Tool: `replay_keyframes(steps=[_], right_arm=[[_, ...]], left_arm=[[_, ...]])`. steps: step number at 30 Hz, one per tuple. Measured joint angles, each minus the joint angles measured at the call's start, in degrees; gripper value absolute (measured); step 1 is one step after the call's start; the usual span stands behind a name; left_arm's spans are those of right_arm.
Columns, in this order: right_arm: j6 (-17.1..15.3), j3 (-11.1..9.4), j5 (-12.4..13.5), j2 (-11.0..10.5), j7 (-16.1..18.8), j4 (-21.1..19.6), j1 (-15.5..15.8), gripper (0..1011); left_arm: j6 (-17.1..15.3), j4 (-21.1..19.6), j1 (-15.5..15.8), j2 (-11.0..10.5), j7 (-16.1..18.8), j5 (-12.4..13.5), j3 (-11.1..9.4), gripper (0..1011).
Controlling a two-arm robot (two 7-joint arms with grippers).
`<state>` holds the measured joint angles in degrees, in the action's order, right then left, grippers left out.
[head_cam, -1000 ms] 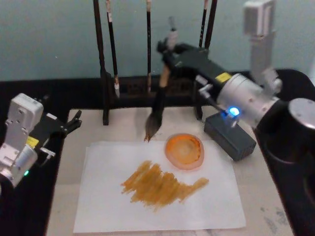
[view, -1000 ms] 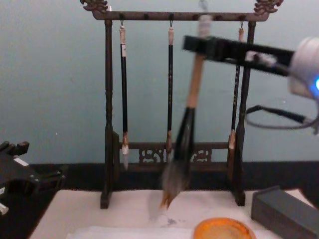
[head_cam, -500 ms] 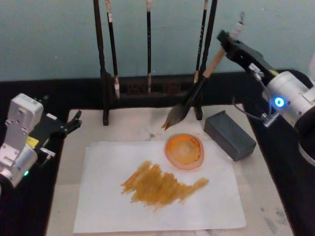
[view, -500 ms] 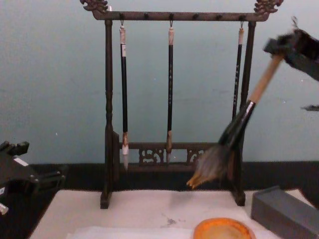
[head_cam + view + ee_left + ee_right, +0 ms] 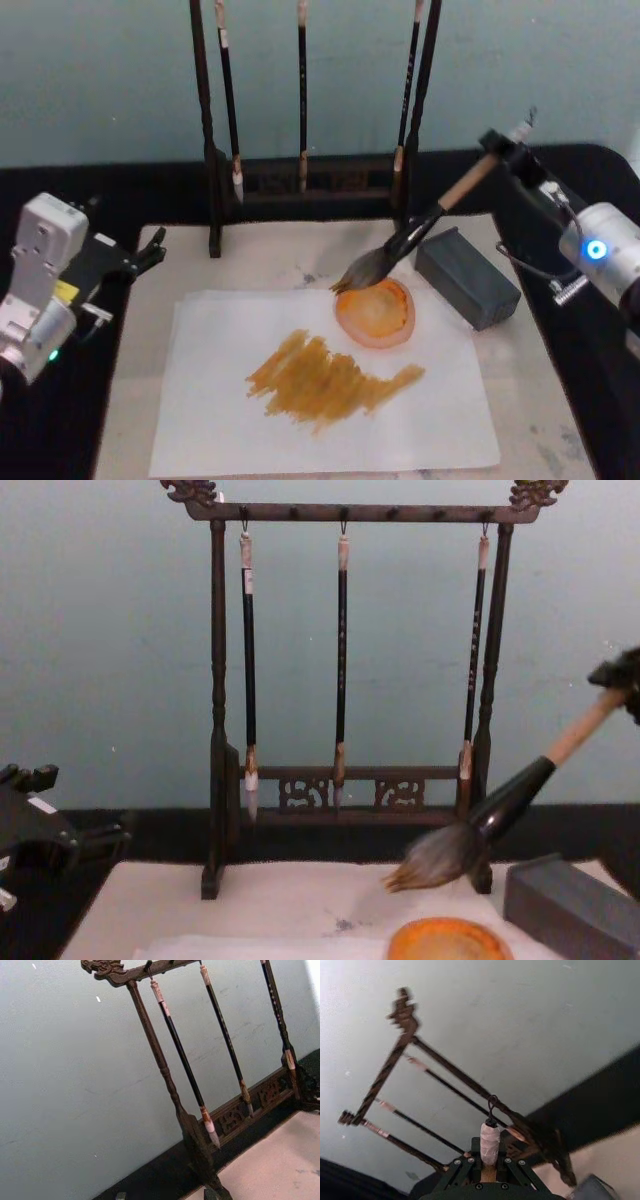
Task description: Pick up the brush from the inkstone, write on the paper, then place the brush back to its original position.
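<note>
Pale-handled brush, one; thin brushes, three

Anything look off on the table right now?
Paper carries a broad orange-brown smear, no legible strokes, and the orange dish overlaps its far edge. Right gripper holds the brush tilted, bristles above the dish.

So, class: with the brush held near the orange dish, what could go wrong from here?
1. The right gripper holds the brush by its very top, tilted; it may slip.
2. Its bristles hang at the far rim of the orange dish and could smear the paper.
3. The handle passes near the grey block; lowering may knock it.
The left gripper sits far left.
</note>
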<state>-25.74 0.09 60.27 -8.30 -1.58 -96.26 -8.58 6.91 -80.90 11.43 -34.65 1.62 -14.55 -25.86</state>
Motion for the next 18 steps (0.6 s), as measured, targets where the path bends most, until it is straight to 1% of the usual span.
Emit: replay_keyframes(steps=[4, 5, 9, 12, 15, 17, 18], right_arm=[[-1.21, -1.82, 3.82, 0.66, -1.22, 1.37, 0.21, 163], [-1.37, -1.96, 4.21, 0.64, -1.34, 1.64, 0.19, 163], [-1.86, -2.18, 5.24, 0.12, -1.45, 2.79, -0.16, 163], [-2.57, -2.06, 5.81, -0.92, -1.48, 4.49, -1.12, 163], [-4.06, -1.34, 6.11, -2.53, -1.92, 6.86, -2.85, 163], [-4.64, -1.05, 6.33, -3.05, -2.00, 7.75, -3.53, 163], [-5.31, -0.74, 6.61, -3.61, -2.02, 8.71, -4.35, 163]], left_arm=[[0.00, 0.00, 0.00, 0.00, 0.00, 0.00, 0.00, 1010], [0.00, 0.00, 0.00, 0.00, 0.00, 0.00, 0.00, 1010], [0.00, 0.00, 0.00, 0.00, 0.00, 0.00, 0.00, 1010], [0.00, 0.00, 0.00, 0.00, 0.00, 0.00, 0.00, 1010], [0.00, 0.00, 0.00, 0.00, 0.00, 0.00, 0.00, 1010], [0.00, 0.00, 0.00, 0.00, 0.00, 0.00, 0.00, 1009], [0.00, 0.00, 0.00, 0.00, 0.00, 0.00, 0.00, 1010]])
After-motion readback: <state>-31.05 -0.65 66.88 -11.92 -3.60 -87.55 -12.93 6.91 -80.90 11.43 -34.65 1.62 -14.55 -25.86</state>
